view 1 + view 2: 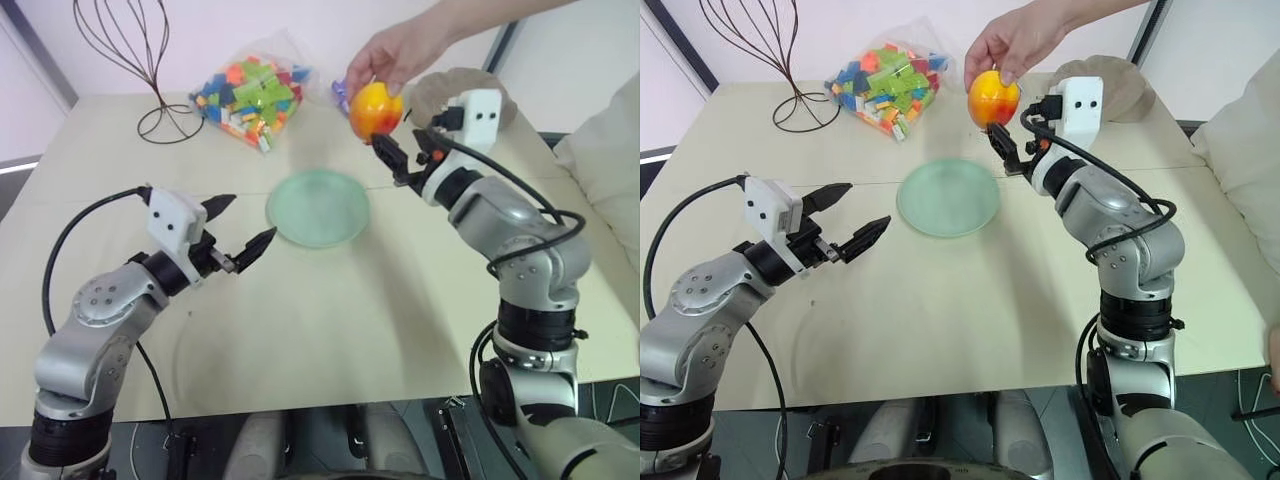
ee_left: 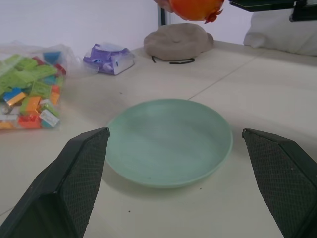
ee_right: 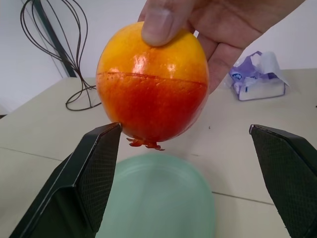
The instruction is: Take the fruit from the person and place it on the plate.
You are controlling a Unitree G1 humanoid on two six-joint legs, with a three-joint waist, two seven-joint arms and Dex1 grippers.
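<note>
orange fruit (image 3: 151, 84) before right hand (image 3: 190, 183) (spread)

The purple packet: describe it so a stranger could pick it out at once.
Start at the pale table and go to its far edge, between the bag of toy bricks and the tan cap. The purple packet lies there: small, crinkled, purple and white, neither multicoloured nor cloth.

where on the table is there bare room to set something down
Bare: the near table between the plate and the front edge. Crowded: the far side, with the wire stand, bag of bricks, tissue pack and cap.
</note>
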